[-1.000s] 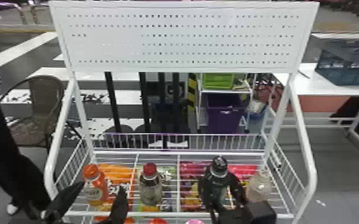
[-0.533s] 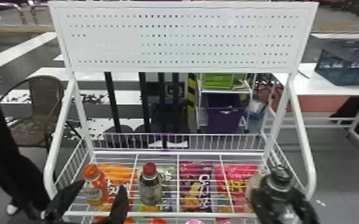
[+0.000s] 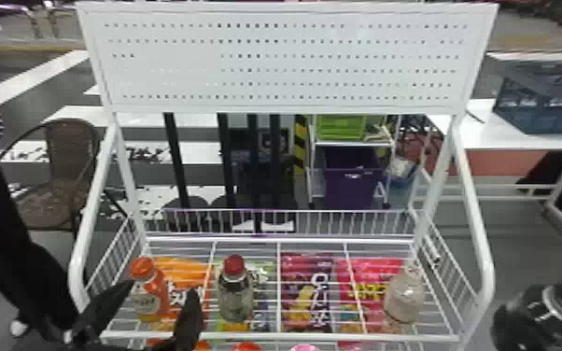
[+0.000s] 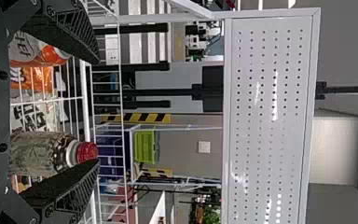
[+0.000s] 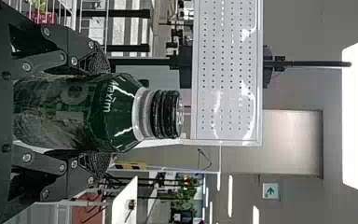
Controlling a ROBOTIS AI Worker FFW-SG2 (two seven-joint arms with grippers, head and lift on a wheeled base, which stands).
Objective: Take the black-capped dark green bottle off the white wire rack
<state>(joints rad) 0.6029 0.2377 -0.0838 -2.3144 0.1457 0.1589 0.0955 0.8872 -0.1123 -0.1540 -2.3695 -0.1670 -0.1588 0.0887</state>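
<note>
Right fingers (image 5: 95, 58) are shut firmly around the green bottle (image 5: 72, 112), 1 on each side, black cap (image 5: 168, 114) standing free above! And look where it is: roughly upright, out beside the rack (image 3: 77, 261), beyond its right side. Left fingers (image 4: 72, 32): wide apart, holding nothing. Removal looks done; only keeping it clear seems left.

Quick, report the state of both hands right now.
Left hand: open, fingers apart, holding nothing.
Right hand: closed on the black-capped dark green bottle, its fingers on opposite sides of it.
</note>
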